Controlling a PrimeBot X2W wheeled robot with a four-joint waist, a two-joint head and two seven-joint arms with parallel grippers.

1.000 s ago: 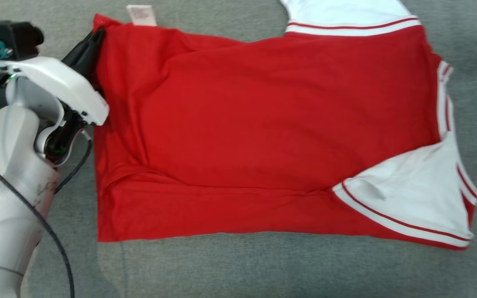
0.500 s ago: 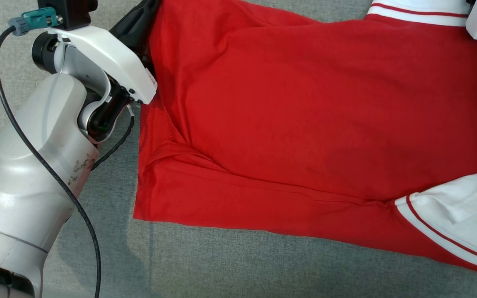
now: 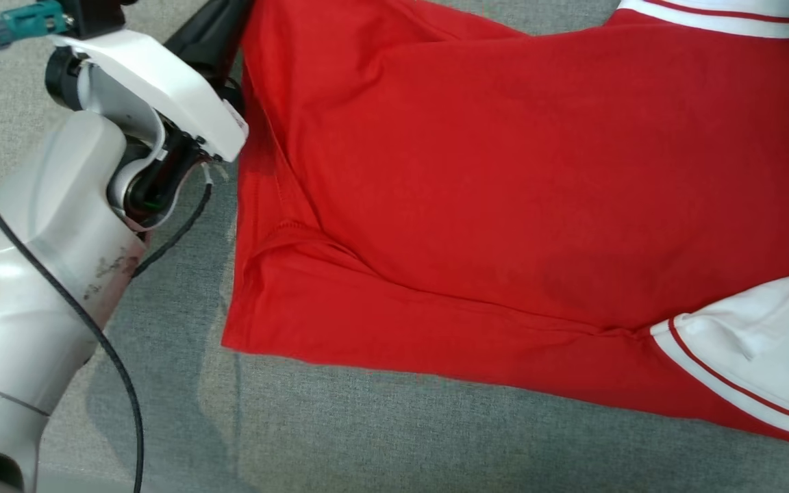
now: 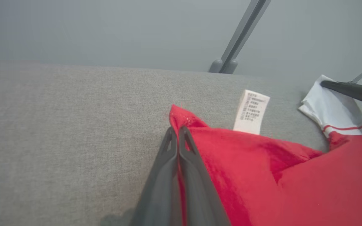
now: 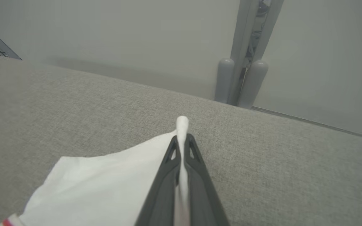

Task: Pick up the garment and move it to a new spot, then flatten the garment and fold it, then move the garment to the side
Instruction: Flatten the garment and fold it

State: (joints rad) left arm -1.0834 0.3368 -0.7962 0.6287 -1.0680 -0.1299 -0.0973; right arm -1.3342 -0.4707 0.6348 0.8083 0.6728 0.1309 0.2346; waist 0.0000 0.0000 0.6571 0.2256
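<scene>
Red T-shirt lies spread across the grey upholstered surface, red body mostly flat. A long ridge runs along its near hem and a diagonal crease sits near the left corner.

Left gripper: fingers pressed together, pinching the far left corner of the red hem, just beside the care label.

Right gripper: jaws closed on the edge of the far white sleeve, with a nub of white cloth poking past the tips.

The near sleeve rests folded in over the red body at the lower right.

Handling: thin knit, light and limp. It will likely sag between the two held points and drag on the rough cover rather than slide.

Best holds look like corners and stitched hems, where doubled cloth gives the narrow fingers something to bite. A single-layer pinch may slip out under tension.

Pulling the two holds gently apart won't flatten the ridge.
</scene>
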